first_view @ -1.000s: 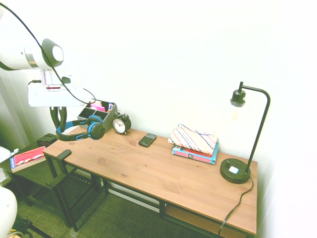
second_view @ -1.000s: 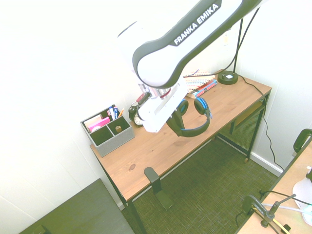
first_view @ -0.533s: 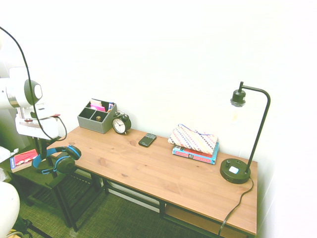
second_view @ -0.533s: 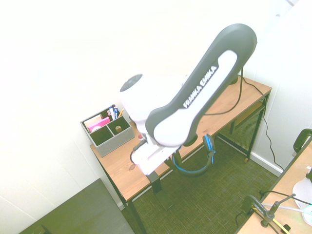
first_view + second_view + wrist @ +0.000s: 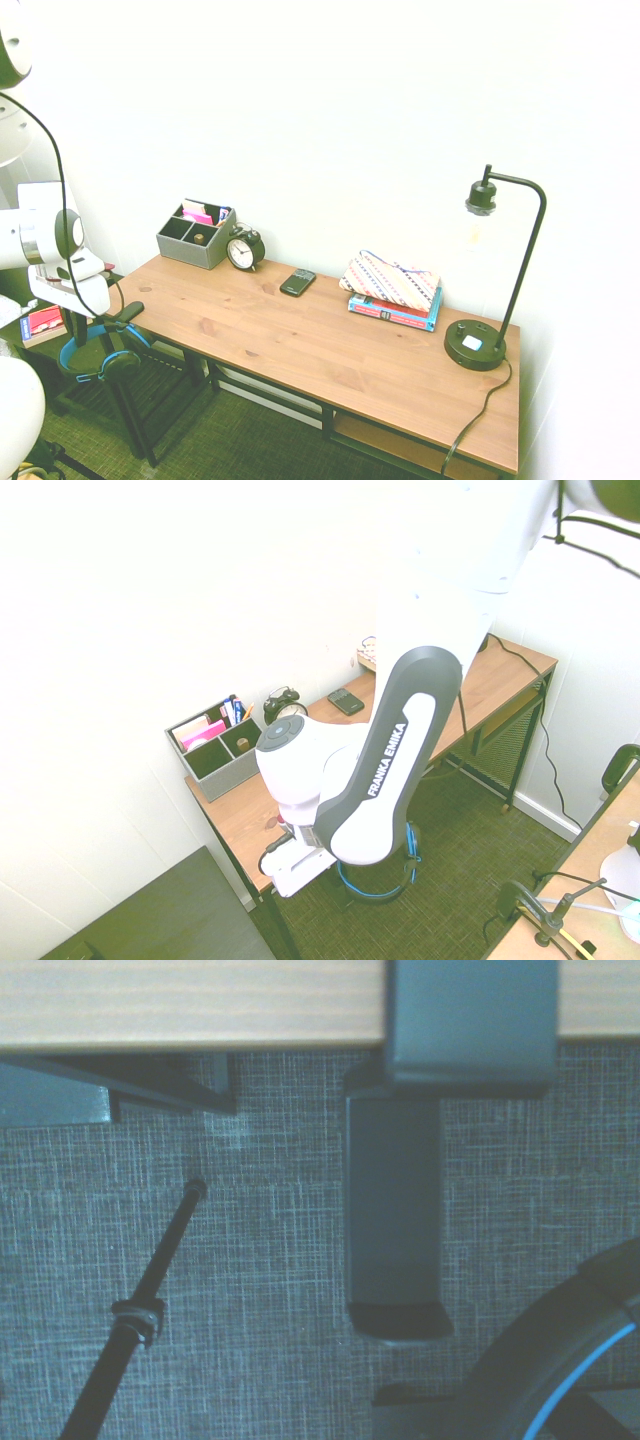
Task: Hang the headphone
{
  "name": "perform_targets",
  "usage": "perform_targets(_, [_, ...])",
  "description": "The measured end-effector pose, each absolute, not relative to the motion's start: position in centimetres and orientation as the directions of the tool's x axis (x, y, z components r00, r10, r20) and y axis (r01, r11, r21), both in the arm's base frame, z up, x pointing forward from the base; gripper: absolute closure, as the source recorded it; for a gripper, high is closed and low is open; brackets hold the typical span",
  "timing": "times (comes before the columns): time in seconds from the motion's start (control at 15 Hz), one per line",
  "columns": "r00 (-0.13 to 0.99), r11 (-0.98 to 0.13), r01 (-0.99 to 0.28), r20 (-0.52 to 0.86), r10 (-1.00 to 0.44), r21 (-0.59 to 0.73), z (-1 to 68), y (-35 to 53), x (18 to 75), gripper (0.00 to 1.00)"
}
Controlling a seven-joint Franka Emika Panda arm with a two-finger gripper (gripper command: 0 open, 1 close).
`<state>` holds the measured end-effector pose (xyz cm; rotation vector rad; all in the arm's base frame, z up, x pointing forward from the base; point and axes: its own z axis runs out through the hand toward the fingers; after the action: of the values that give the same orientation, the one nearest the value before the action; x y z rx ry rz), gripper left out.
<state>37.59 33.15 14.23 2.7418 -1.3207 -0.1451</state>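
The headphone (image 5: 112,364), a black band edged in bright blue with round cups, hangs off the desk's left end, below the desktop. My gripper (image 5: 78,328) is shut on its headband, just left of the black hanger hook (image 5: 128,311) clamped to the desk edge. The second exterior view shows only the blue band of the headphone (image 5: 380,893) under my arm; the hook is hidden there. In the wrist view the hook (image 5: 392,1220) points out from the wooden desk edge (image 5: 180,1005), with the headphone band (image 5: 560,1380) curving close beside its tip.
On the desk (image 5: 330,350) stand a grey organizer (image 5: 195,237), a black alarm clock (image 5: 243,250), a phone (image 5: 297,282), books under a patterned cloth (image 5: 392,290) and a black lamp (image 5: 480,340). A low dark side table with a red book (image 5: 45,322) sits left of the desk.
My arm has carried the headphone from above the desk's left corner out past the edge and down, to below desktop level beside the hook.
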Motion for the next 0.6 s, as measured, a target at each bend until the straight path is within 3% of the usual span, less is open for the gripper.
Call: perform_targets(0.6, [0.599, -0.600, -0.789, -0.048, -0.799, 0.133, 8.5, 35.9, 39.9, 1.00])
